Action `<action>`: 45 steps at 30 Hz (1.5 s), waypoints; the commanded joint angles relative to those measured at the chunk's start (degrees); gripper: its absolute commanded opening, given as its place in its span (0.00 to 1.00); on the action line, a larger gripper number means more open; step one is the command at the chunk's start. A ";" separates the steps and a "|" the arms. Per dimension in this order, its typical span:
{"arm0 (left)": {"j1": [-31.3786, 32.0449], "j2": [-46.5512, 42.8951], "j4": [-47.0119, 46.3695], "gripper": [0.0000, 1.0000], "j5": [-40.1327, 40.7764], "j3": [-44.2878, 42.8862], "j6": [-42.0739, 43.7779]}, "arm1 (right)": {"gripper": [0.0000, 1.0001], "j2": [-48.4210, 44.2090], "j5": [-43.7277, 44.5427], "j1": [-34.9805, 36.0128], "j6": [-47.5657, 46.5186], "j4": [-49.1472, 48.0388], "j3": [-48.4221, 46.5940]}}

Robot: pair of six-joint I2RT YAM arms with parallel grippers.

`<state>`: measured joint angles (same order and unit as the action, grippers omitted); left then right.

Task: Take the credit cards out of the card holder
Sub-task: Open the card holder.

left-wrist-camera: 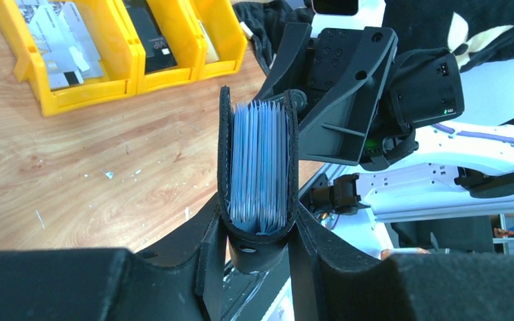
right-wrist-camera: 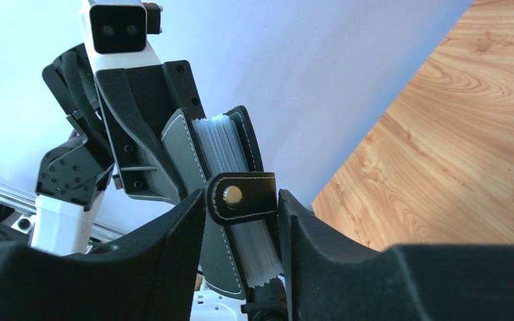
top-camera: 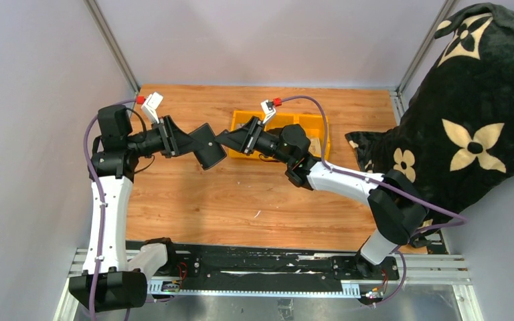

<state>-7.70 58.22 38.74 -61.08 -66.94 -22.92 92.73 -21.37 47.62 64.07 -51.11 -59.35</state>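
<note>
Black card holder point(left-wrist-camera: 224, 160) clamped in left jaws; credit cards point(left-wrist-camera: 258, 160) face right jaws, which straddle strap tab point(right-wrist-camera: 242, 197), grip unclear.

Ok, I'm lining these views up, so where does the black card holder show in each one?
Top external: card holder left of centre.
Left wrist: card holder at centre, upright.
Right wrist: card holder lower left of centre, strap facing the camera.
Shared landmark: the wooden table.

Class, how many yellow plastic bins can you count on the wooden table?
3, in a row: one yellow plastic bin holds pale cards, the middle bin a black item, the third bin is cut off. Others may be hidden.
</note>
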 commanded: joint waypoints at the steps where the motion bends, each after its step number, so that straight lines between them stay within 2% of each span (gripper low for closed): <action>1: 0.15 -1.50 -1.39 0.00 -4.22 -2.93 -1.46 | 0.43 -0.63 1.25 -1.46 0.44 0.67 -1.85; 5: 0.12 -1.43 -1.32 0.00 -4.22 -3.42 -1.66 | 0.32 -1.85 2.51 -1.54 -1.59 5.47 -1.63; 10: 0.15 -1.61 -1.32 0.00 -4.39 -4.27 -2.46 | 0.31 -3.69 6.04 -1.71 -3.16 10.46 -0.22; 13: 0.15 -1.85 -1.35 0.00 -4.55 -4.80 -2.61 | 0.33 -3.74 6.59 -1.82 -3.16 11.27 -0.24; 18: 0.15 -1.74 -1.41 0.00 -4.28 -5.37 -2.65 | 0.44 -2.19 5.14 -1.82 -2.23 12.42 -2.75; 24: 0.15 -1.76 -1.50 0.00 -4.17 -4.88 -2.34 | 0.52 -1.15 -0.17 -1.74 1.18 0.96 -2.07; 27: 0.20 -1.65 -1.48 0.00 -3.76 -4.92 -2.06 | 0.54 -1.85 -0.50 -1.65 2.21 -3.06 -0.57; 31: 0.15 -1.28 -2.07 0.00 -3.48 -5.28 -2.81 | 0.53 -2.26 1.31 -1.32 1.04 -0.13 -1.12; 39: 0.15 -1.77 -3.11 0.00 -3.91 -5.18 -3.87 | 0.40 0.24 2.32 -0.87 0.83 2.16 -4.10; 42: 0.15 -2.00 -3.32 0.00 -4.20 -5.09 -4.01 | 0.30 0.60 2.91 -0.78 1.35 2.02 -3.96; 44: 0.15 -2.16 -3.26 0.00 -4.31 -4.69 -3.87 | 0.20 0.50 2.81 -0.85 1.12 1.40 -3.96; 45: 0.16 -2.21 -3.37 0.00 -4.10 -4.40 -3.56 | 0.09 0.23 2.36 -0.96 0.72 1.36 -4.20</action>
<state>-7.68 57.41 37.58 -63.00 -70.41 -25.56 92.84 -19.27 46.48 65.19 -48.80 -62.00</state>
